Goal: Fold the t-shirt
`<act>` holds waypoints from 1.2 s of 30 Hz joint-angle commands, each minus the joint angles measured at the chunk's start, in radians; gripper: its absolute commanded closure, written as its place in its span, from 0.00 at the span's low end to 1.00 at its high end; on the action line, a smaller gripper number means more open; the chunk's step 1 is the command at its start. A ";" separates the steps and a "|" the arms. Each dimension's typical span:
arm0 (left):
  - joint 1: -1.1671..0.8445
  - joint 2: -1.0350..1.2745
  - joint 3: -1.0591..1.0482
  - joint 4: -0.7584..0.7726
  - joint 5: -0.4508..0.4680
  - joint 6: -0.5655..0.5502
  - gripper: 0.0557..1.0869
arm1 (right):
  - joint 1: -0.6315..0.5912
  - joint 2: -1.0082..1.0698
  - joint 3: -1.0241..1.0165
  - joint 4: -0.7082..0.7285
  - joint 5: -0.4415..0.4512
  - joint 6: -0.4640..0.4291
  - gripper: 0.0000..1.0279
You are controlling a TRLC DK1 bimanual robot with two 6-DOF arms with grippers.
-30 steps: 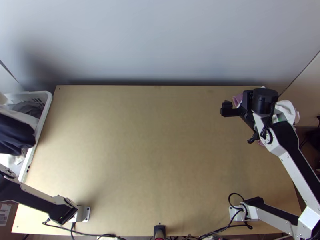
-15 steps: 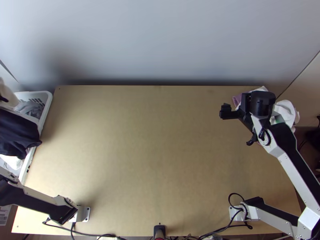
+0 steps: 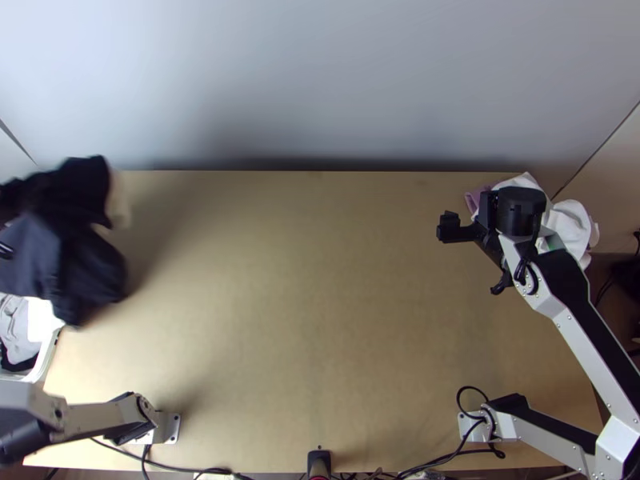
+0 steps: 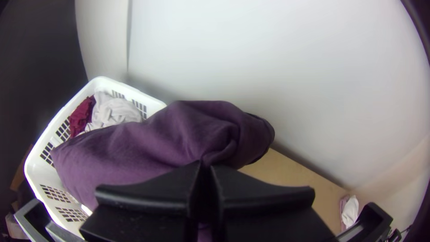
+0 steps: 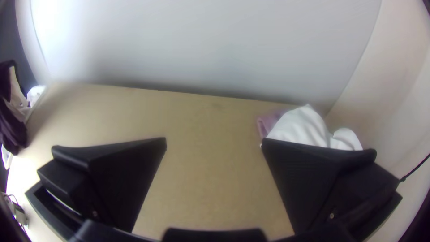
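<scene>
My black left gripper (image 4: 205, 169) pinches the bunched, dark purple cloth t-shirt (image 4: 134, 150), likely light and floppy, so I'd catch its loose edge (image 4: 62, 160) with my open right gripper (image 5: 214, 142).

One table (image 3: 320, 320). Two robot arms: one left (image 3: 96, 416), one right (image 3: 584, 328). One white basket (image 4: 94, 83), left, with one maroon cloth (image 4: 80, 116) and pale cloth (image 4: 117, 112), pieces not countable. One dark purple garment (image 4: 188, 139), left. One pile of cloths (image 5: 304, 127), far right, number unclear. One small black device (image 3: 318, 462), near edge.
</scene>
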 commanded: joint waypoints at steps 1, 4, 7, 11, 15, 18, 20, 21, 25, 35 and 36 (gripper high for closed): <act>-0.262 -0.155 -0.212 0.001 0.009 -0.045 0.96 | 0.000 -0.015 -0.023 0.001 0.001 0.000 0.04; -0.426 -0.224 -0.339 0.013 -0.005 -0.072 0.96 | 0.000 -0.018 -0.028 0.003 0.001 0.000 0.04; -0.567 -0.264 -0.454 0.048 -0.046 -0.128 0.96 | 0.000 -0.021 -0.032 0.003 0.001 0.002 0.04; -0.731 -0.293 -0.578 0.073 -0.057 -0.203 0.96 | -0.002 -0.030 -0.043 0.004 0.001 0.000 0.04; -0.934 -0.305 -0.683 0.142 -0.101 -0.309 0.96 | -0.003 -0.036 -0.055 0.006 0.001 0.000 0.04; -1.026 -0.284 -0.745 0.211 -0.103 -0.367 0.96 | -0.003 -0.039 -0.058 0.007 0.001 0.000 0.04; -1.067 -0.249 -0.761 0.238 -0.101 -0.376 0.96 | -0.005 -0.043 -0.060 0.007 0.001 0.000 0.04; -1.083 -0.235 -0.762 0.252 -0.103 -0.376 0.96 | -0.005 -0.044 -0.064 0.007 0.001 0.000 0.04; -1.126 -0.174 -0.761 0.335 -0.104 -0.390 0.96 | -0.002 -0.055 -0.090 0.010 0.001 0.000 0.04; -1.339 0.092 -0.610 0.438 -0.143 -0.396 0.96 | -0.020 -0.087 -0.132 0.022 0.001 0.000 0.04; -1.354 0.115 -0.601 0.448 -0.149 -0.393 0.96 | -0.023 -0.093 -0.138 0.026 0.001 0.000 0.04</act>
